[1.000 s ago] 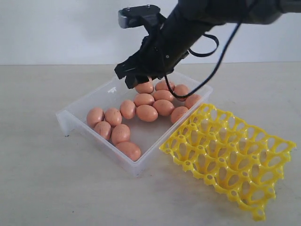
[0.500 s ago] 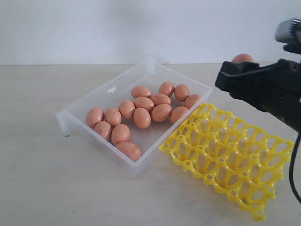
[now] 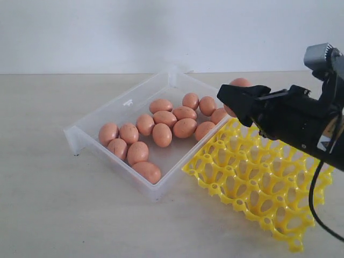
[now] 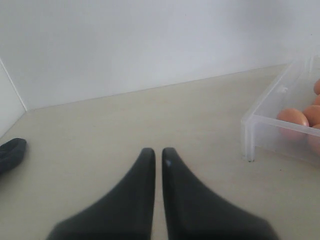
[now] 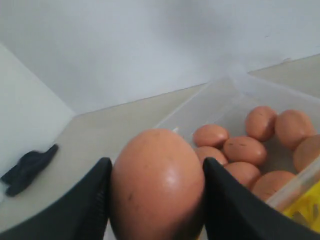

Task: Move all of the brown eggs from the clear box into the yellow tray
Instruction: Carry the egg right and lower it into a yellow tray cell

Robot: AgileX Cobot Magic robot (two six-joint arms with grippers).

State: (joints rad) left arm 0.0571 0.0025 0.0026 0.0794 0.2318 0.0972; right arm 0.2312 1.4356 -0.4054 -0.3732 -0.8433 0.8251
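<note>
The right claw (image 3: 235,102) clamps one brown egg (image 5: 156,180) between its fingers, over the yellow tray (image 3: 269,217) edge beside the clear box (image 3: 86,133). The left claw (image 4: 158,153) is clenched, empty.

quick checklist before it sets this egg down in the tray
1. Grip on the egg by the right gripper: ok, snug between both fingers.
2. Centred over a cup of the yellow tray: cannot tell.
3. Tray cups free: ok, none filled.
4. Path clear of the left gripper: ok, shut, back from the clear box.
5. Box emptied: not ok, many brown eggs inside.
</note>
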